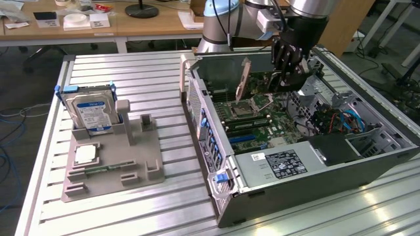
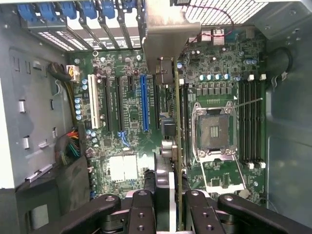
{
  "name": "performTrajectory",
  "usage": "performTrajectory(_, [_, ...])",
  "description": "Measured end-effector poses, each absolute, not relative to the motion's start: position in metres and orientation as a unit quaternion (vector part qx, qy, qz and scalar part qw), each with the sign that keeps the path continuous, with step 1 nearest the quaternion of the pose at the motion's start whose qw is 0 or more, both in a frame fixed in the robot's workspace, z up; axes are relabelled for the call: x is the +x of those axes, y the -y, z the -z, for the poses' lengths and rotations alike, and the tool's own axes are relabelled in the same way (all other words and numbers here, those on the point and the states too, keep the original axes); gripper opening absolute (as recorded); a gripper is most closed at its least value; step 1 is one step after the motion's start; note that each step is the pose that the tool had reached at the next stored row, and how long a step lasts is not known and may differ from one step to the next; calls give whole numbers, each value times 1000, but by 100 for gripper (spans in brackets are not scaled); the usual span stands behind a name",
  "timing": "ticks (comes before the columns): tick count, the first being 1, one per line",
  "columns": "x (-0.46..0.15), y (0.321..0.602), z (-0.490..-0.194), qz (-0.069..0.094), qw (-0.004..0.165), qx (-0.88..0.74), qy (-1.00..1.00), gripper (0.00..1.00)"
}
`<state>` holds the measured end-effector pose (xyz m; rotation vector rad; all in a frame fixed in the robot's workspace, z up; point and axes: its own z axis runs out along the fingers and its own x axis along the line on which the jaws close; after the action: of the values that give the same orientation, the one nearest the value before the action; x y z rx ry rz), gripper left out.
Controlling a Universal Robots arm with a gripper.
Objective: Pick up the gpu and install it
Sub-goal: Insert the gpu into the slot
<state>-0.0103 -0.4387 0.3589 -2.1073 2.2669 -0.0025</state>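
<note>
The gpu (image 1: pixel 246 81) is a thin card with a silver bracket, held upright on edge inside the open computer case (image 1: pixel 217 147), above the green motherboard (image 1: pixel 256 125). My gripper (image 1: pixel 284 73) reaches down into the case and is shut on the gpu. In the wrist view the gpu (image 2: pixel 168 122) appears edge-on between my black fingers (image 2: pixel 141 207), with its bracket (image 2: pixel 163 34) toward the case's rear slots. It hangs between the blue expansion slot (image 2: pixel 144 102) and the processor socket (image 2: pixel 213 131). My gripper (image 2: pixel 168 200) clamps the card's near end.
A grey fixture (image 1: pixel 115 169) on the slatted table at the exterior view's left holds a hard drive (image 1: pixel 92 110), a processor (image 1: pixel 85 155) and a memory stick (image 1: pixel 105 168). Case walls, drive cages (image 1: pixel 341 113) and the power supply (image 1: pixel 282 162) surround the motherboard.
</note>
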Motion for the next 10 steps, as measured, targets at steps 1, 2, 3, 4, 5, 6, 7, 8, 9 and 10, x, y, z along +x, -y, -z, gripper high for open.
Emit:
performTrajectory(1, [-10,439,-358,2,25,-681,-732,28])
performTrajectory(2, [-10,439,-356,3,25,-681,-732,28])
performTrajectory(3, [-10,439,-355,3,26,-681,-732,28])
performTrajectory(4, [-11,439,-353,4,26,-681,-732,28])
performTrajectory(5, [-11,439,-351,4,26,-681,-732,28])
performTrajectory(6, [-12,439,-349,4,26,-681,-731,28])
performTrajectory(7, [-13,439,-347,3,26,-684,-729,28])
performTrajectory(8, [-13,439,-346,3,26,-688,-725,28])
performTrajectory(9, [-14,439,-344,3,26,-691,-722,28])
performTrajectory(10, [-14,439,-342,3,26,-692,-722,28])
